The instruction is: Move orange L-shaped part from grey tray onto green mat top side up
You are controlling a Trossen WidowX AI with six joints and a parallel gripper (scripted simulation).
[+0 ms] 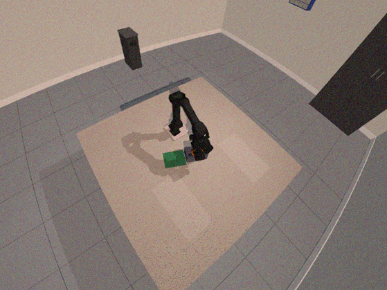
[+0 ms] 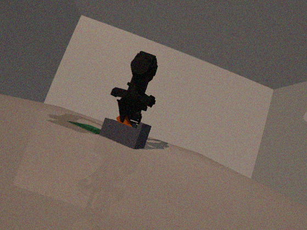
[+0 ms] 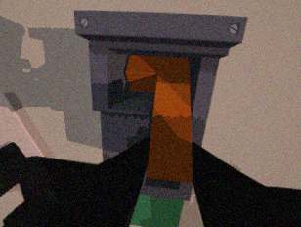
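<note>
Claw [image 3: 167,161] fingers close from either side on the raised near end of the orange L-shaped part [image 3: 168,122], whose long axis runs straight away from the wrist toward its L end, low in the grey tray [image 3: 161,26]; the green mat [image 3: 156,210] lies nearest, on the desk [image 3: 264,98].

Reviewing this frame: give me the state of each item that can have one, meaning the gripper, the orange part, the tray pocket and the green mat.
Gripper: shut on the raised end of the orange part, a finger on each side.
Orange part: tipped, one end up out of the pocket, not lifted out.
Grey tray: resting on the table, pocket occupied by the part's L end.
Green mat: flat beside the tray, nothing on it.
</note>
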